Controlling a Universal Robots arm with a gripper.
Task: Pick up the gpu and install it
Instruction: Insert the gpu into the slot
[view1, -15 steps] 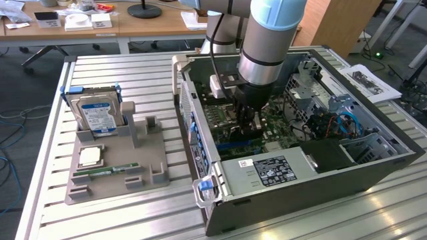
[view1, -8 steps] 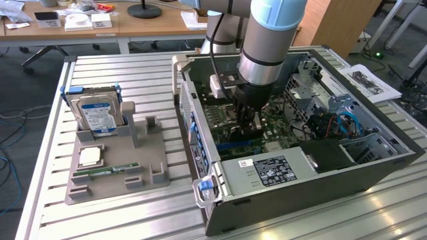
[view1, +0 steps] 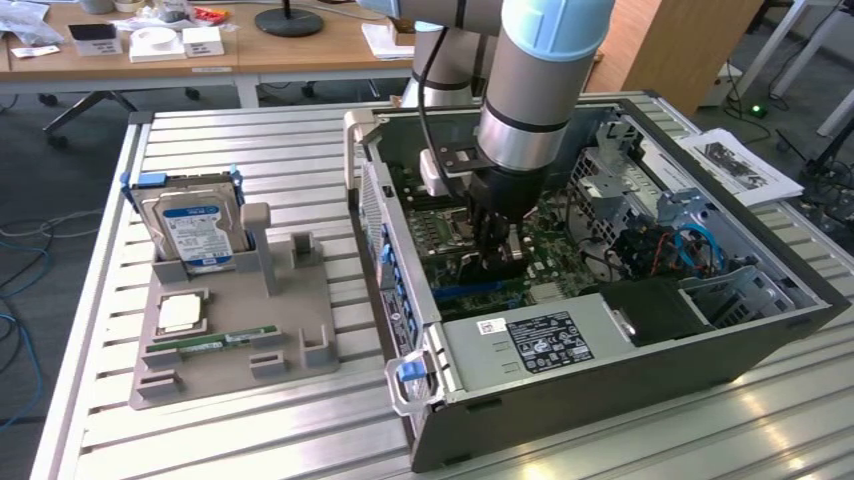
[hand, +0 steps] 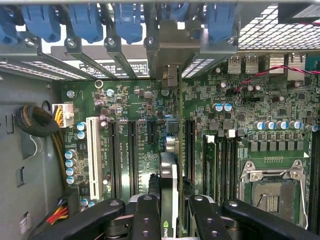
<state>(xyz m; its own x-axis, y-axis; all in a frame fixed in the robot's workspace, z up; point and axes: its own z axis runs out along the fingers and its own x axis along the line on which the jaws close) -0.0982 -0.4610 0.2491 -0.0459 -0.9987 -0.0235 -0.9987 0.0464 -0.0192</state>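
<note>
While the grey tray (view1: 227, 350) by the table's (view1: 240, 440) edge on the exterior view's left carries a hard drive (view1: 194, 230) standing upright at its far corner, a square chip (view1: 180, 312) lying flat in front of that and a slim memory stick (view1: 214, 342) nearer its front edge, the arm (view1: 541, 80) reaches down into the open computer case (view1: 601, 390) beside the tray. The gripper (view1: 501, 235) hangs low over the green motherboard (hand: 135, 100), its black fingers (hand: 146, 215) closed narrowly on the graphics card (hand: 169, 170), one on each face. The card stands on edge among the long black slots, its metal end toward the blue clips (hand: 85, 20) along the case's rear wall; whether it is seated cannot be told. Loose papers (view1: 741, 165) lie by the table's far right edge.
</note>
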